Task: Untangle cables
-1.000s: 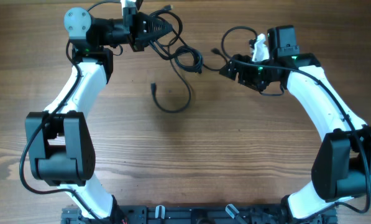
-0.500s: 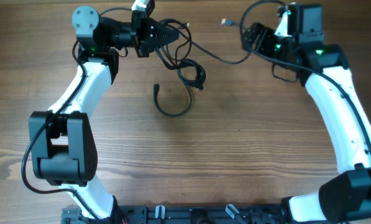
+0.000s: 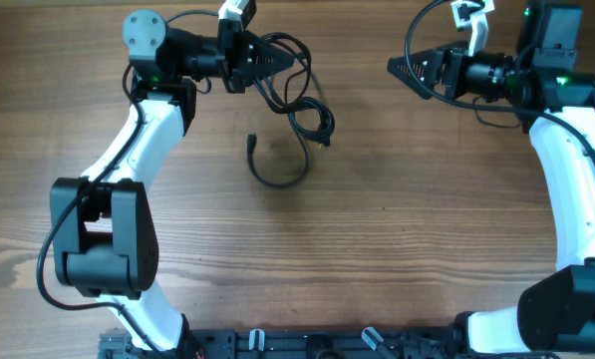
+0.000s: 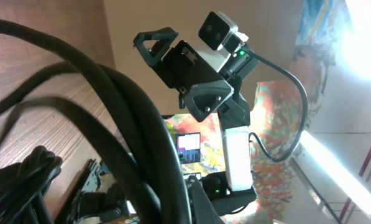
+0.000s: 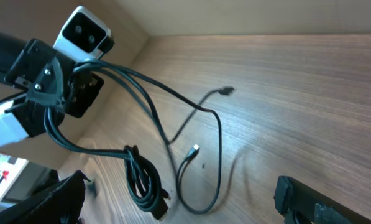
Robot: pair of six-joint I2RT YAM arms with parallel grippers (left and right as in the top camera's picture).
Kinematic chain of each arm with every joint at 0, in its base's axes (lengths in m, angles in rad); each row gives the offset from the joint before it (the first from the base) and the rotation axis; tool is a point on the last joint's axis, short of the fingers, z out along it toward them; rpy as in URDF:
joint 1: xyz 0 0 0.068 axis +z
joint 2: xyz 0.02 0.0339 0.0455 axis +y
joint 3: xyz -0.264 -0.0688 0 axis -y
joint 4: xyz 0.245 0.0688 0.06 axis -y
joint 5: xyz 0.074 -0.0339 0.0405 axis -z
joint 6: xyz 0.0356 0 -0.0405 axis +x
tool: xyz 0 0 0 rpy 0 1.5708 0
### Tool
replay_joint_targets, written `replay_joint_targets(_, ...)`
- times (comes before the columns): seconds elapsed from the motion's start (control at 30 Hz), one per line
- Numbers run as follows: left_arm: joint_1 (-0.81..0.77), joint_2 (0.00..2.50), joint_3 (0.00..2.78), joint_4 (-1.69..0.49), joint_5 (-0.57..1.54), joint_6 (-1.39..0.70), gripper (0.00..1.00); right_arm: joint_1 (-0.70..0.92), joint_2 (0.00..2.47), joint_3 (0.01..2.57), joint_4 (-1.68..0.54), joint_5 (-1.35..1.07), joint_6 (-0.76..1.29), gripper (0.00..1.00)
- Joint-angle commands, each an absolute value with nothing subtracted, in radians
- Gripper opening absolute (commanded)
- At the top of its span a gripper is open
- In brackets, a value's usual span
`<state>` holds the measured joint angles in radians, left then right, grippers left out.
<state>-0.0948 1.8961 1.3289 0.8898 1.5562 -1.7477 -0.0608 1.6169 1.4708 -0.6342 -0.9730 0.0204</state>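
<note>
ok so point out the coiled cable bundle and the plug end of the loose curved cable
coiled cable bundle [image 5: 143, 180]: right wrist view, middle of the coil
plug end [image 3: 251, 143]: overhead view, on the plug body

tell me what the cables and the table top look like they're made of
cables: most likely rubber or plastic-jacketed cord, smooth black with a faint sheen. They bend into loose loops and sag without kinking.
table: wood or a wood-look laminate, brown with a low sheen. Long grain lines run across it, but whether the grain is real or printed cannot be told.
</note>
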Motion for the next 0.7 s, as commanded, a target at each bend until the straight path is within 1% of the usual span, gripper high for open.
replay_joint_targets(0.0,-0.101,1.885,1.354,0.893,1.575,-1.671,0.04,-0.030,1.585,1.493,-0.630,-0.820,0.101,1.00)
replay_joint_targets(0.1,-0.101,1.935,1.350,0.889,1.573,-1.668,0.04,0.096,1.580,1.492,-0.664,-0.774,0.104,1.00)
replay_joint_targets(0.13,-0.101,1.946,1.350,0.833,1.567,-1.667,0.04,0.168,1.582,1.492,-0.683,-0.703,0.104,1.00)
replay_joint_targets(0.2,-0.098,1.946,1.350,0.780,1.562,-1.683,0.04,0.241,1.591,1.492,-0.710,-0.658,0.105,1.00)
replay_joint_targets(0.3,-0.078,1.946,1.350,0.780,1.558,-1.717,0.04,0.272,1.628,1.477,-0.769,-0.659,0.099,1.00)
replay_joint_targets(0.37,-0.074,1.946,1.350,0.780,1.555,-1.735,0.04,0.298,1.671,1.477,-0.795,-0.669,0.008,0.98)
replay_joint_targets(0.47,-0.075,1.946,1.350,0.780,1.556,-1.744,0.04,0.324,1.740,1.477,-0.775,-0.556,0.007,0.82)
replay_joint_targets(0.53,-0.075,1.946,1.350,0.780,1.555,-1.744,0.04,0.325,1.783,1.477,-0.741,-0.561,0.038,0.78)
replay_joint_targets(0.6,-0.075,1.946,1.350,0.780,1.555,-1.744,0.04,0.331,1.830,1.477,-0.700,-0.562,0.082,0.72)
replay_joint_targets(0.67,-0.075,1.946,1.350,0.780,1.555,-1.743,0.04,0.348,1.853,1.477,-0.651,-0.581,0.087,0.68)
